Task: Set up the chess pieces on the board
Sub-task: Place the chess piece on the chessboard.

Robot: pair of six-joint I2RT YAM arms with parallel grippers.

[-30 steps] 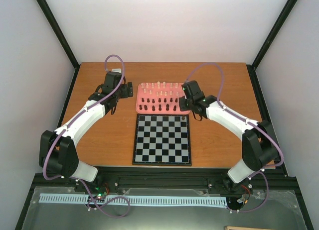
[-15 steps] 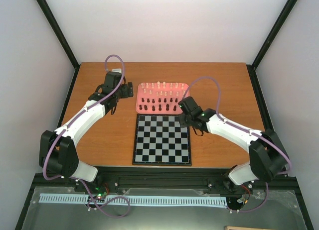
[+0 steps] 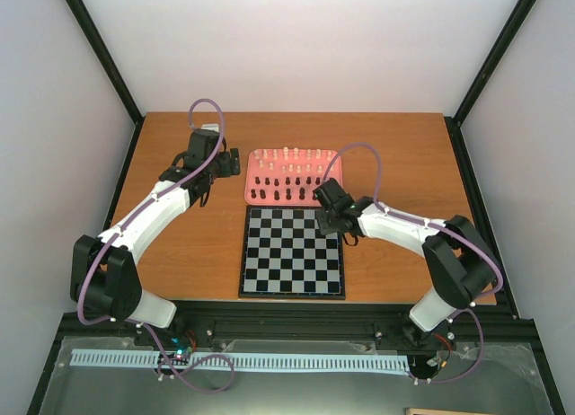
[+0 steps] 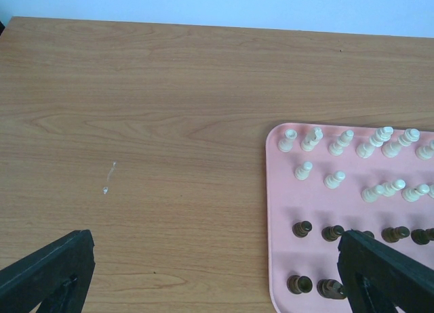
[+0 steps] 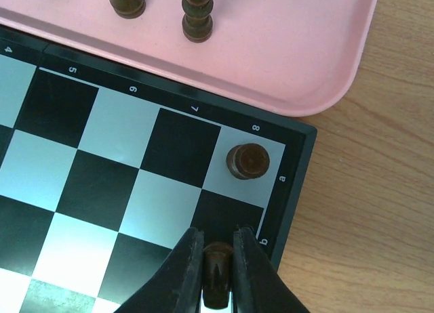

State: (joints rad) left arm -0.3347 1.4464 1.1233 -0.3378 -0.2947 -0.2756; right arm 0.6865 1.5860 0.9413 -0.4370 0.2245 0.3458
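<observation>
Right now my right end effector [image 5: 217, 269] is pinched nearly closed on a dark chess piece [image 5: 217, 284], over a black square at the board [image 5: 81, 157] edge. Just beside it, a second dark piece [image 5: 247, 161] stands on the corner square. The pink tray [image 5: 305, 62] lies along the board's far edge. My left end effector [image 4: 217, 286] gapes wide, empty, above the surface [image 4: 135, 123].
</observation>
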